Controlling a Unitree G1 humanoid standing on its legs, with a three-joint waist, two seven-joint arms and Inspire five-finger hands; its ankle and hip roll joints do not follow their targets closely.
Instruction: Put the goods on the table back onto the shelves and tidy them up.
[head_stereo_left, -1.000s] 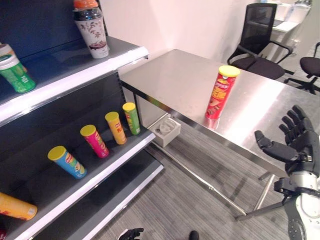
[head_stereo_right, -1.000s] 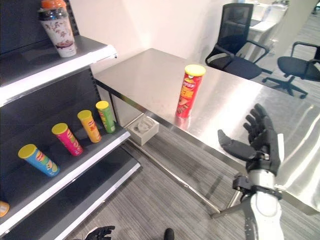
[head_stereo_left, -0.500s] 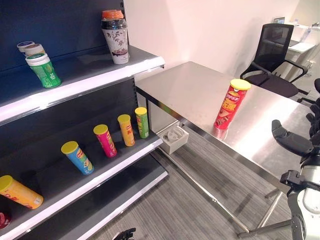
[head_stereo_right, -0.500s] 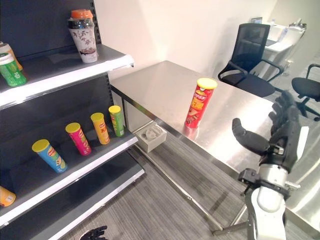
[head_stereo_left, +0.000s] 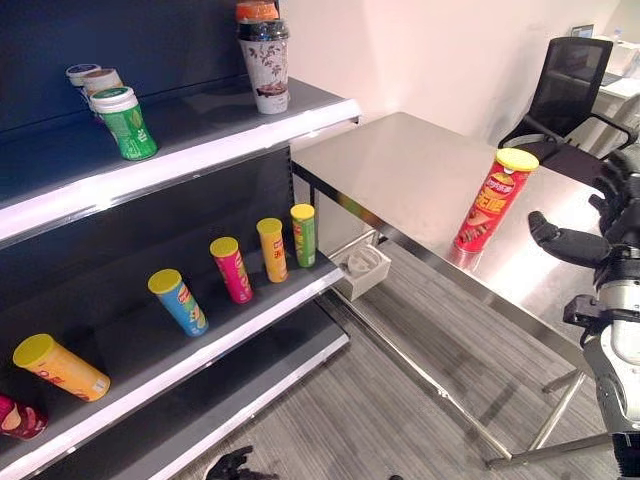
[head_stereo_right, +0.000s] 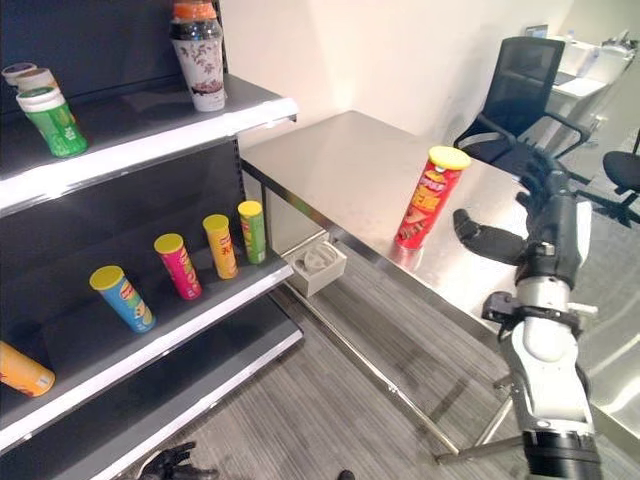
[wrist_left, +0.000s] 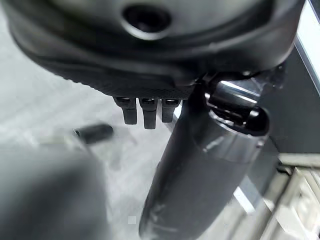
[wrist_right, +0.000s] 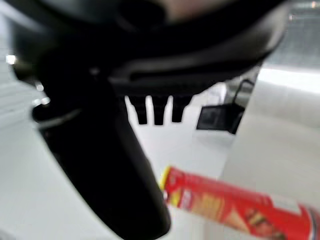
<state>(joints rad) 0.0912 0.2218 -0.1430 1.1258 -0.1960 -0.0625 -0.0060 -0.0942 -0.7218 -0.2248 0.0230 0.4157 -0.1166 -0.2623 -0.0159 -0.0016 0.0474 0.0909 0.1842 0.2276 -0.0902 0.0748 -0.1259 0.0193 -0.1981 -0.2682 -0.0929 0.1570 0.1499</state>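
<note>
The right hand (head_stereo_right: 545, 225) has risen and closed in on the red chip can (head_stereo_left: 493, 200), fingers spread, thumb out, just beside it and apart. The can stands upright on the table (head_stereo_left: 420, 170); grasping comes next, then the shelf (head_stereo_left: 150, 345).

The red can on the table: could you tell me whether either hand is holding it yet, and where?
Nothing is held. The red can stands upright on the table, apart from the open right hand; the left hand hangs low.
</note>
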